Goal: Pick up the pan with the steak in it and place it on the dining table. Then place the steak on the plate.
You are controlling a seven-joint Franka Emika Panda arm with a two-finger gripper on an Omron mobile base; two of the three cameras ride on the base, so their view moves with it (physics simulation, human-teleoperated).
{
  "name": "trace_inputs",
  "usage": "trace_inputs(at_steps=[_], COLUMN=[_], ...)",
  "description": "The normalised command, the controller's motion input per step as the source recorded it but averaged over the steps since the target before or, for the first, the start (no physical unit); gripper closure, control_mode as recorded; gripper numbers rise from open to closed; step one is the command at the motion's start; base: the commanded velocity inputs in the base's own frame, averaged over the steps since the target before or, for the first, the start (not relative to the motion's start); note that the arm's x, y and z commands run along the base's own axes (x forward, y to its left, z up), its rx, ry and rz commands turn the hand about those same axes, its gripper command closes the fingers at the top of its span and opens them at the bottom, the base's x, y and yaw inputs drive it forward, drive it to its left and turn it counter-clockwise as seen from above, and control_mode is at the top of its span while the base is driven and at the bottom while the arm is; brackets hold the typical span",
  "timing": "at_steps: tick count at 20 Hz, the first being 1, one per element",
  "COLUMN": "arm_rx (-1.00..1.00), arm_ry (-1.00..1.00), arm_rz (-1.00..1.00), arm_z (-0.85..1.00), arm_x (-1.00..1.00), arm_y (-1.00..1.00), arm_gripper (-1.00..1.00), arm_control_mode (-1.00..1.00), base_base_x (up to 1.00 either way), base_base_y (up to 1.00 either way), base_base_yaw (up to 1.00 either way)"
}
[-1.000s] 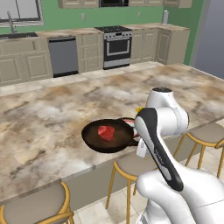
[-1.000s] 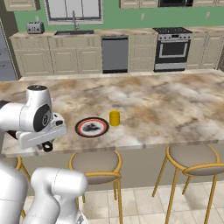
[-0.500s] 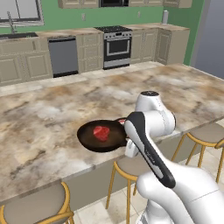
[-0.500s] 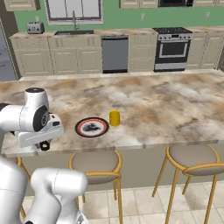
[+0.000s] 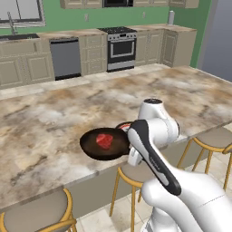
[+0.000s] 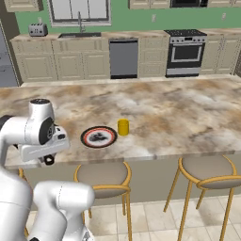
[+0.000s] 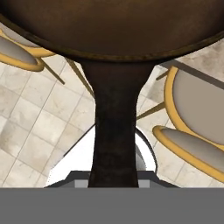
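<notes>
My jaws pinch the handle of the pan (image 5: 105, 144), which hangs at the bench (image 5: 54, 122) edge just beside the plate (image 6: 98, 137). I fear a tilt spilling the steak (image 5: 104, 140) floorward.

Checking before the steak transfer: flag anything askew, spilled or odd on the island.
Nothing spilled or damaged. The pan sits level near the dining table edge with the steak inside; the plate and yellow cup stand undisturbed.
</notes>
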Motion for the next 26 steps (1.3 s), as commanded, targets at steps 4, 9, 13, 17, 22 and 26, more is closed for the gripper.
trace_inputs(at_steps=[4,9,13,17,22,26], arm_rx=[0.04,0.06,0.0,0.0,0.0,0.0], arm_ry=[0.0,0.0,0.0,0.0,0.0,0.0], arm_rz=[-0.04,-0.05,-0.05,-0.05,-0.06,-0.04], arm_z=[-0.26,-0.29,-0.32,-0.34,-0.24,-0.22], arm_x=[0.31,0.3,0.22,0.2,0.18,0.13], arm_y=[0.09,0.16,0.22,0.17,0.09,0.02], arm_gripper=[1.0,1.0,1.0,1.0,1.0,1.0], arm_control_mode=[-1.0,-1.0,-1.0,-1.0,-1.0,-1.0], base_base_x=[0.0,0.0,0.0,0.0,0.0,0.0], base_base_y=[0.0,0.0,0.0,0.0,0.0,0.0], base_base_yaw=[0.0,0.0,0.0,0.0,0.0,0.0])
